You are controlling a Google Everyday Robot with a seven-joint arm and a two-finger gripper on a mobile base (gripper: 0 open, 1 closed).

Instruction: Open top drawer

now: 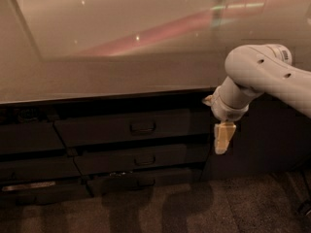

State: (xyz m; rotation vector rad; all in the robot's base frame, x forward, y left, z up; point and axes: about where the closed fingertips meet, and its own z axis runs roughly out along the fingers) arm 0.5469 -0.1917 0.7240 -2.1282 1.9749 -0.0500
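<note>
The top drawer (97, 129) is a wide dark front just under the counter edge, with a small dark bar handle (142, 127) at its centre. It sits flush with the fronts around it, closed. My gripper (222, 139) hangs from the white arm (262, 72), its pale tan tips pointing down. It is to the right of the drawer's right end, at about the height of the drawer's lower edge, well right of the handle and holding nothing that I can see.
A broad glossy counter top (121, 72) runs above the drawers. Two narrower dark drawers with handles (145, 160) (141, 182) lie below the top one. Dark fronts (29, 140) are at the left. A dark cabinet panel (272, 140) stands behind the gripper. Carpeted floor (194, 208) lies below.
</note>
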